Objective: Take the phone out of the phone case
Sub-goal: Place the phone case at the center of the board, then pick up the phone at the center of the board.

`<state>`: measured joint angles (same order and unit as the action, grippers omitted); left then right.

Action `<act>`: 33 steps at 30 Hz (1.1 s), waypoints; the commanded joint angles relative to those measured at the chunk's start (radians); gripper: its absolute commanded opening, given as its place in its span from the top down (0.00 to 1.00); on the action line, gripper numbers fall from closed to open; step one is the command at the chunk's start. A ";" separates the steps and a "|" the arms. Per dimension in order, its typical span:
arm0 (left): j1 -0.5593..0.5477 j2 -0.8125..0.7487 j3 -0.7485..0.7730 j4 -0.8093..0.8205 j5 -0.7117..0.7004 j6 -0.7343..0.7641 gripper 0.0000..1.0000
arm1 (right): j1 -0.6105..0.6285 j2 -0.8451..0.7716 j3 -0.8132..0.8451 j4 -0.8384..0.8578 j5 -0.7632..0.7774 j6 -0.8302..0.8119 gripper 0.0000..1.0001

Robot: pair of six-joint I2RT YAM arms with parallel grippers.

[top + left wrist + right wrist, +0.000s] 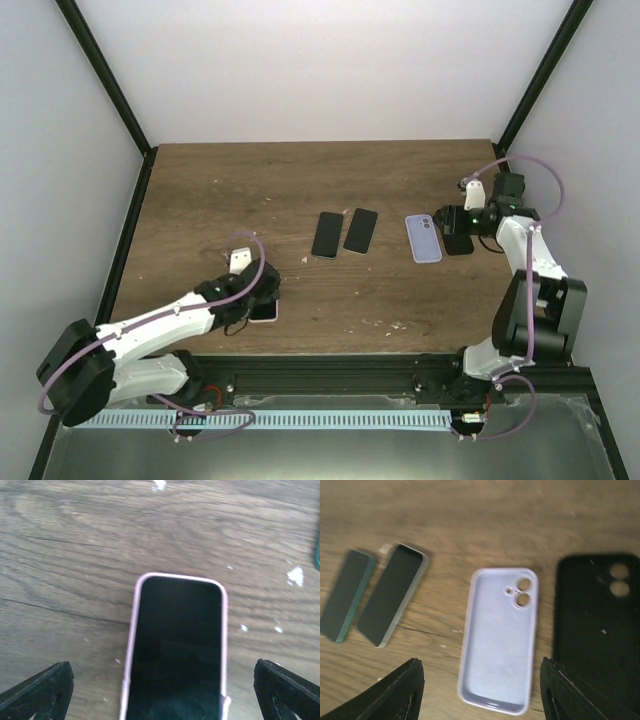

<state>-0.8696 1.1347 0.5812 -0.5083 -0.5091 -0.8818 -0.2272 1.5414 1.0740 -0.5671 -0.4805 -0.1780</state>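
Left pincer (160, 695) spread over phone (177, 645); scuffed wood table (300, 190), white walls (330, 60).

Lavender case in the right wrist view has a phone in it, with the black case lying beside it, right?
No. The lavender case is empty; the right wrist view shows its bare inside and camera holes. The black case does lie beside it.
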 commanded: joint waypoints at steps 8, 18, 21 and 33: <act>0.318 0.118 -0.016 0.175 0.245 0.147 0.00 | 0.018 -0.300 -0.197 0.128 -0.659 -0.108 0.32; 0.362 0.291 0.036 0.295 0.418 0.214 0.00 | 0.019 -0.250 -0.181 0.063 -0.694 -0.140 0.31; 0.362 0.352 0.063 0.329 0.508 0.232 0.01 | 0.019 -0.263 -0.190 0.064 -0.688 -0.143 0.31; 0.118 0.412 0.108 0.460 0.830 0.333 0.23 | 0.018 -0.268 -0.193 0.057 -0.687 -0.151 0.30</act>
<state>-0.6514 1.5490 0.6788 -0.0605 0.1654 -0.5953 -0.2115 1.2839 0.8707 -0.4965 -1.1450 -0.3069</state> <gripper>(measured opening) 0.784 0.694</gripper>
